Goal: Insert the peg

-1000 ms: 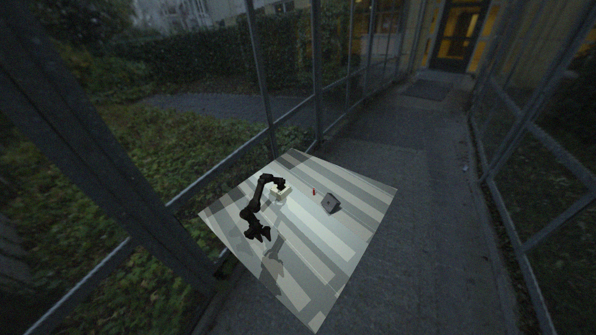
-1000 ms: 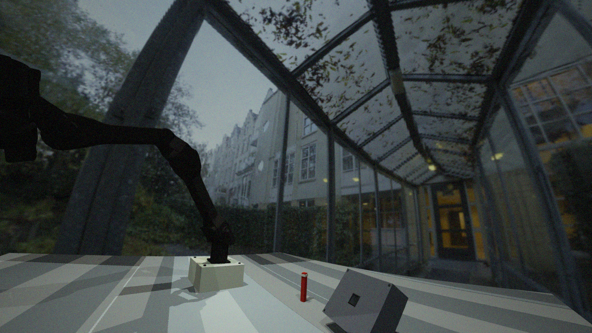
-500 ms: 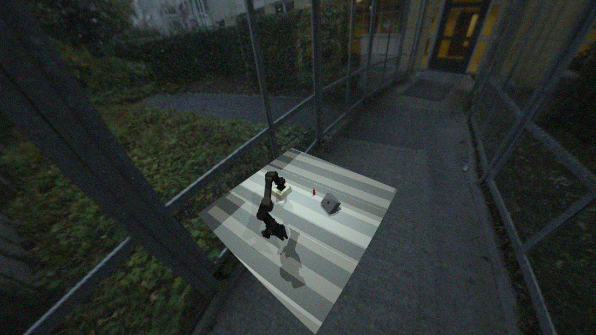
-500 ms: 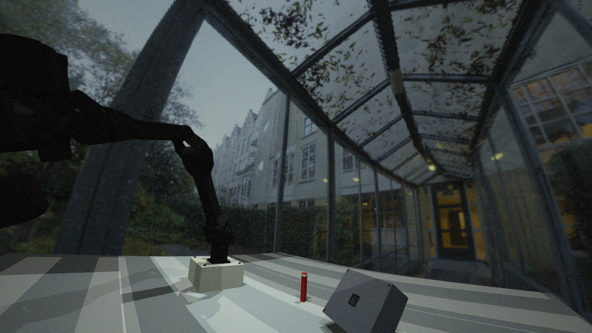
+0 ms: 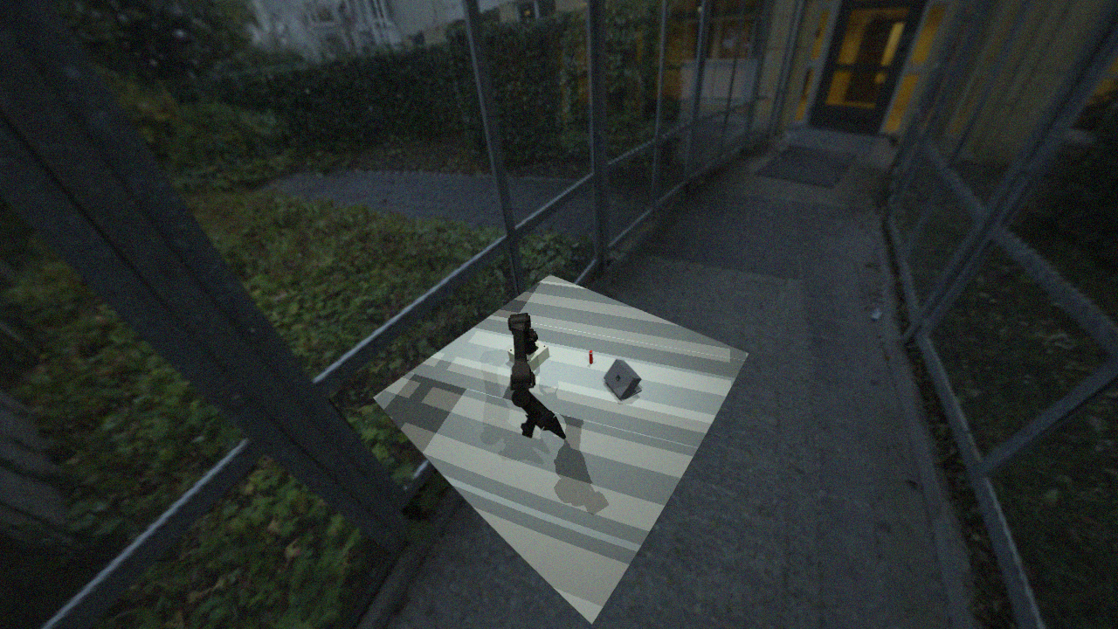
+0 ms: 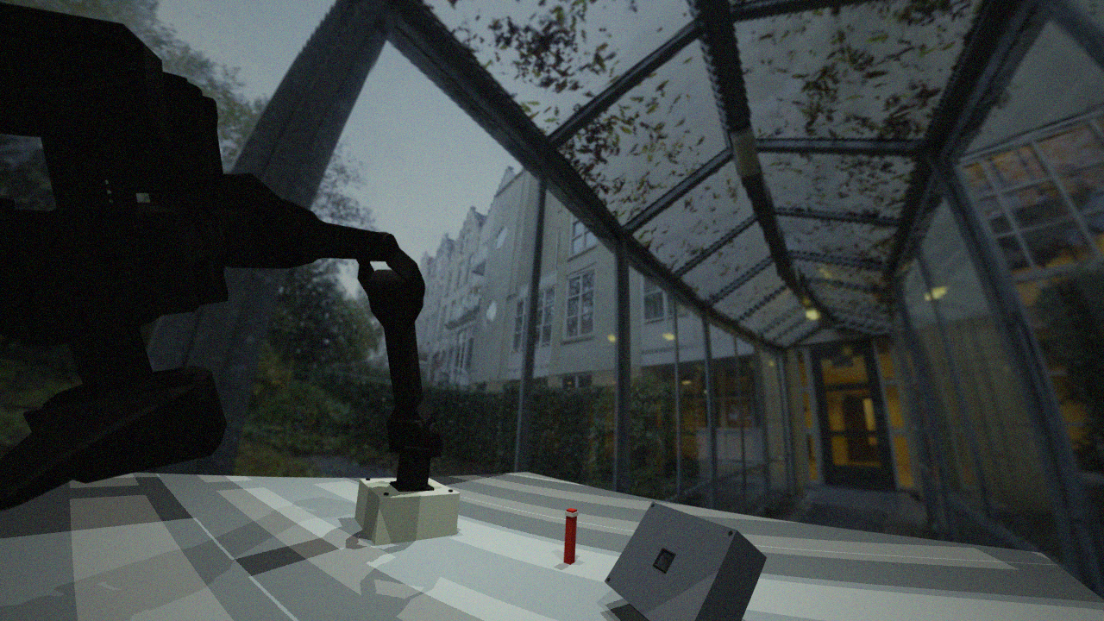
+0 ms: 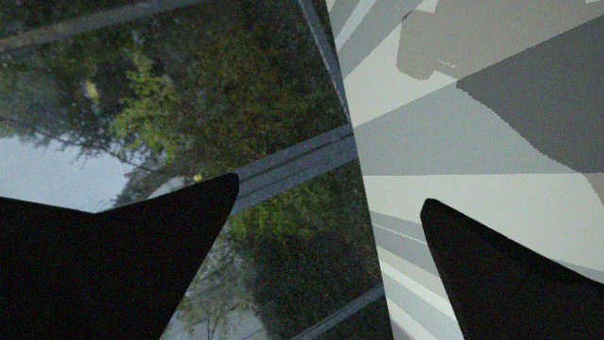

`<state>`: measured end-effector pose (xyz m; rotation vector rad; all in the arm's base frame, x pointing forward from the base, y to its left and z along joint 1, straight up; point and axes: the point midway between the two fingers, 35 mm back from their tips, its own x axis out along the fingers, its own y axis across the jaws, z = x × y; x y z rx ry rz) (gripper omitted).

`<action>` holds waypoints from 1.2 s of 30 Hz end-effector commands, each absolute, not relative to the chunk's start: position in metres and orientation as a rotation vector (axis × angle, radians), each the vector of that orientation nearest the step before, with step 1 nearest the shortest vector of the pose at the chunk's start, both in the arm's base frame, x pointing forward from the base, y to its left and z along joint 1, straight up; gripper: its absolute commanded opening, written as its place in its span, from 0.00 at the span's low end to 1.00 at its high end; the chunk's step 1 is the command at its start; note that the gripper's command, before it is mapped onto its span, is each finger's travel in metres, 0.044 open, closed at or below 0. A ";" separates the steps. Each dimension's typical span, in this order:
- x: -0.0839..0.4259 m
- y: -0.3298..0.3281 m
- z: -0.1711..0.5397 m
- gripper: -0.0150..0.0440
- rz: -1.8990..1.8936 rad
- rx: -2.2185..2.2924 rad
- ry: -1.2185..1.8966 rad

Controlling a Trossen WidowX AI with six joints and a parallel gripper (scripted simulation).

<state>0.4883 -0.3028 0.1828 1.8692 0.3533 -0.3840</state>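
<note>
Lit glass door (image 5: 859, 74) (image 6: 855, 417), leafy hedge (image 5: 359, 101) (image 6: 471, 421), metal-framed walkway; pale building (image 6: 482, 316) with windows
</note>
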 end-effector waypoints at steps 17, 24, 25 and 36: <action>0.512 -0.176 0.156 1.00 -0.383 1.642 0.637; 0.511 -0.132 0.146 1.00 -0.371 1.544 0.738; 0.510 -0.125 0.145 1.00 -0.368 1.530 0.752; 0.498 -0.058 0.130 1.00 -0.336 1.357 0.906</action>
